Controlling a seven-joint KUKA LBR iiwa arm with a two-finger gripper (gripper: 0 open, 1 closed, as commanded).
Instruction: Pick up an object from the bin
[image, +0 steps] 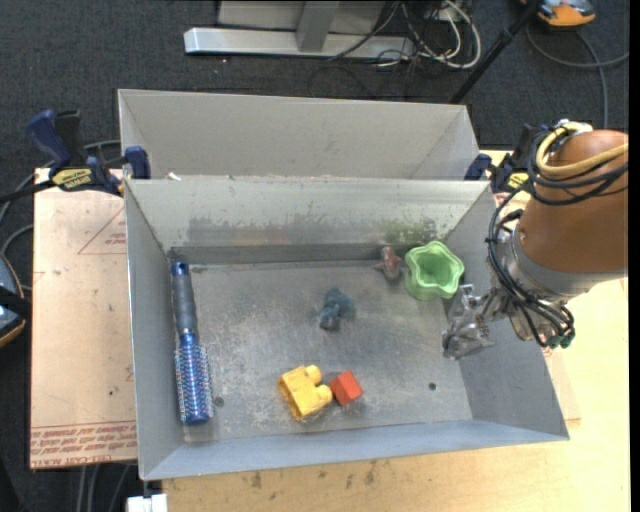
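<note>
Green scalloped cup (433, 270): stands upright, mouth up, on the floor of the grey bin (300, 210), in the far right corner against the back wall. It is the thing nearest the gripper and is judged the likeliest candidate for the pick. All other positions are given from this cup.

Far left of the cup, along the bin's left wall: a blue hairbrush (188, 350), with its long axis running from the far side to the near side and its bristle head at the near end.

Left of the cup and toward the near wall: a yellow toy block (305, 390), with a small red cube (346, 388) touching or just beside its right side.

Left of the cup, mid-floor: a small blue-grey item (335, 308), kind not determinable.

Just beside the cup's left edge: a small reddish-brown item (389, 262), too small to identify.

Right of the cup and nearer the front: the gripper (465, 330), low by the bin's right wall. It is near the cup but not over it. Whether it is apart or together cannot be told. Nothing is seen held.

Governing relation: the cup lies from the gripper toward the back wall and slightly leftward. In the inspector's judgement, a short shift that way is needed before any descent.
</note>
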